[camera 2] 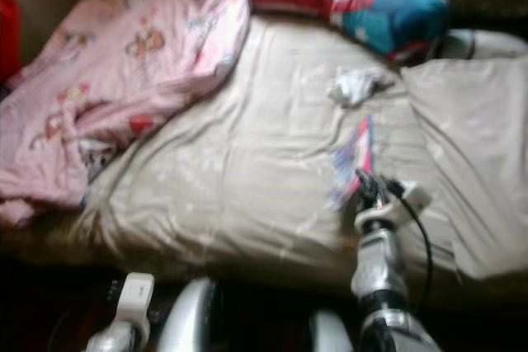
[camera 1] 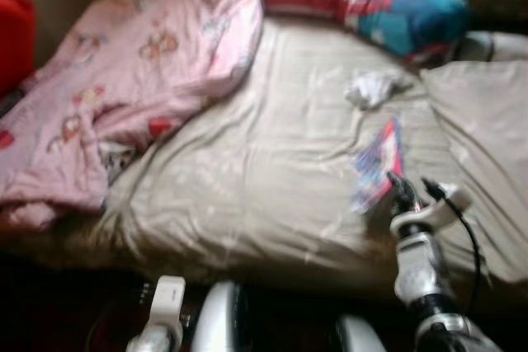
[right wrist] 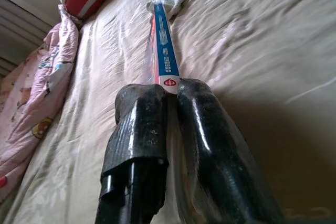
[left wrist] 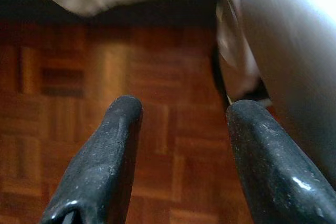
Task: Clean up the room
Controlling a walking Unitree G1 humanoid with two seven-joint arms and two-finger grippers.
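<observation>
Your right gripper (right wrist: 170,90) has its fingers clenched on the near edge of the book, which is held up above the beige bed (camera 1: 272,171) just short of the crumpled white tissue (camera 1: 373,86). Lift straight up and slowly; the book would likely slip if jerked. The right arm reaches forward over the mattress edge. Your left gripper (left wrist: 181,129) hangs low above the wooden floor (left wrist: 79,77), fingers released.

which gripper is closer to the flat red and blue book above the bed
Right. The right gripper is shut on the book at its near end; the left gripper hangs open over the wooden floor, below the bed's edge.
</observation>
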